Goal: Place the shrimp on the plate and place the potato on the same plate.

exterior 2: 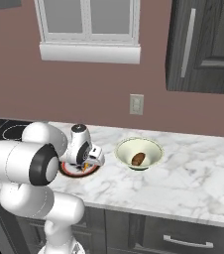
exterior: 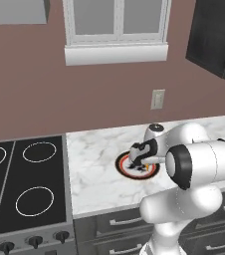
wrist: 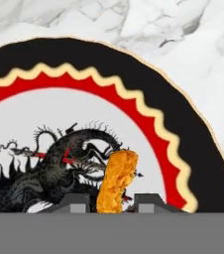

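- In your hand view the shrimp (wrist: 117, 181) lay on the plate's (wrist: 193, 144) white centre, directly between the two dark fingertips (wrist: 74, 203), its lower end running down into the gap.
- The gripper (wrist: 111, 204) stood slightly parted, with a sliver of space showing on each side of the shrimp; you could not tell from these views whether the pads touched it.
- The shrimp sat upright in that view, over the black dragon marking, inside the red ring and well short of the dark rim.
- From the left base view the gripper (exterior: 140, 158) hung low over the plate (exterior: 124, 168), close to its surface.
- The potato (exterior 2: 138, 158) sat in a pale bowl (exterior 2: 153, 147) on the marble counter (exterior 2: 198, 173), just to the right of the plate (exterior 2: 69, 172) in the right base view, apart from it.
- The plate lay near the middle of the counter's depth, with bare marble around it toward the front edge and the wall.
- The black cooktop (exterior: 25, 184) began left of the counter, near the plate but not touching it.
- To the right of the bowl you had a wide stretch of open marble.
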Controlling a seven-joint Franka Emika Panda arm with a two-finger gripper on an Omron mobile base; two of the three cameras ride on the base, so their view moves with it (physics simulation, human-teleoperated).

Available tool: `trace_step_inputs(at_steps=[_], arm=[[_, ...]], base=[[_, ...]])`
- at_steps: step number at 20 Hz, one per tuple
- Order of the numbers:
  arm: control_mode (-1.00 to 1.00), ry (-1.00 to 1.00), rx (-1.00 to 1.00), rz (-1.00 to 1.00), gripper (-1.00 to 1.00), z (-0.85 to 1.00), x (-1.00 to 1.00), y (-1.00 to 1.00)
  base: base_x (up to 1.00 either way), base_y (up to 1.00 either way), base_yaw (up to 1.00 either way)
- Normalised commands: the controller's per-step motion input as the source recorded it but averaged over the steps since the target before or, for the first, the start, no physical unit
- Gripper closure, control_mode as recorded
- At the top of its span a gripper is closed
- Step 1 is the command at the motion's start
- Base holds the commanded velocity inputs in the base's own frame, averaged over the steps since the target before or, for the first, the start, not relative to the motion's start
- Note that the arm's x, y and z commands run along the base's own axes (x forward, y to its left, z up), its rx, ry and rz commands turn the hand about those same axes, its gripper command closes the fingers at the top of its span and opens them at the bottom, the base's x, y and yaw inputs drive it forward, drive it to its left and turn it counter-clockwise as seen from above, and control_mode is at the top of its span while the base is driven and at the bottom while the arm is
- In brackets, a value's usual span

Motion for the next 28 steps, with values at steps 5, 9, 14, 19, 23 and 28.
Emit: trace_step_inputs(at_steps=[5,9,14,19,23,28], arm=[[-1.0,0.0,0.0,0.0,-1.0,0.0,0.0,0.0],[-1.0,0.0,0.0,0.0,-1.0,0.0,0.0,0.0],[-1.0,0.0,0.0,0.0,-1.0,0.01,0.05,0.0],[-1.0,0.0,-0.01,0.0,-1.0,0.35,0.01,0.0],[-1.0,0.0,-0.02,0.0,-1.0,0.57,-0.02,-0.06],[-1.0,0.0,0.0,0.0,-1.0,0.6,0.0,-0.15]], base=[[0.0,0.0,0.0],[0.0,0.0,0.0],[0.0,0.0,0.0],[0.0,0.0,0.0],[0.0,0.0,0.0],[0.0,0.0,0.0]])
